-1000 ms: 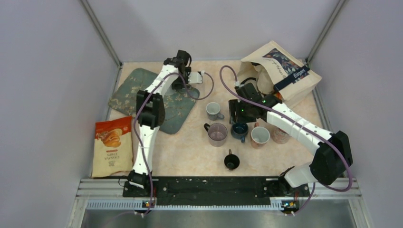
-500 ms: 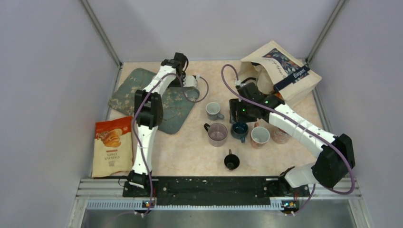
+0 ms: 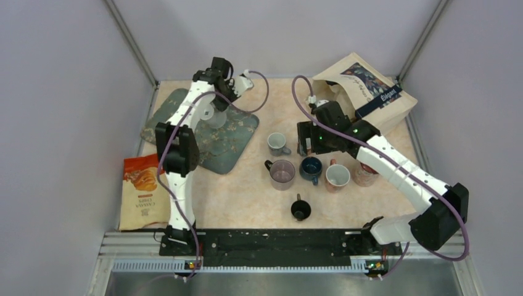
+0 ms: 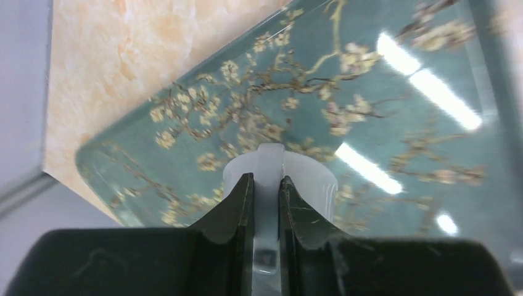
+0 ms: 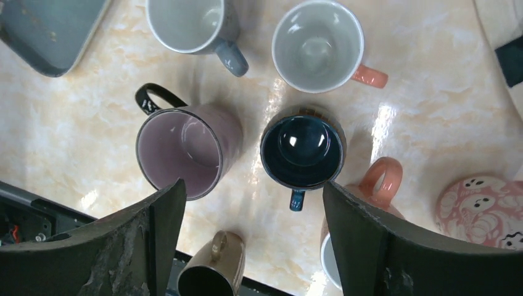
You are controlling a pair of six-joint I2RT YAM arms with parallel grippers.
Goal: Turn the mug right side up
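Observation:
A translucent white mug (image 4: 308, 179) hangs over the green floral tray (image 4: 382, 142), and my left gripper (image 4: 266, 180) is shut on its handle. Which end of this mug faces up I cannot tell. From above, the mug (image 3: 218, 115) shows beside the left arm, just below the left gripper (image 3: 217, 100). My right gripper (image 5: 253, 185) stands open above a dark blue mug (image 5: 302, 151), which sits upright on the table, apart from the fingers (image 5: 157, 216). In the top view the right gripper (image 3: 306, 145) hovers just behind that blue mug (image 3: 310, 168).
Upright mugs crowd the middle: purple (image 3: 282, 174), grey (image 3: 277, 143), pink (image 3: 337, 176), small dark one (image 3: 300, 209). A white mug with orange handle (image 5: 317, 43) sits under the right wrist. A pink patterned mug (image 5: 478, 206) shows a flat top. Paper bag (image 3: 364, 89) back right, snack packet (image 3: 146, 188) left.
The left gripper closed on the white mug's handle and the arm rose with it. The right gripper opened wider and rose above the blue mug.

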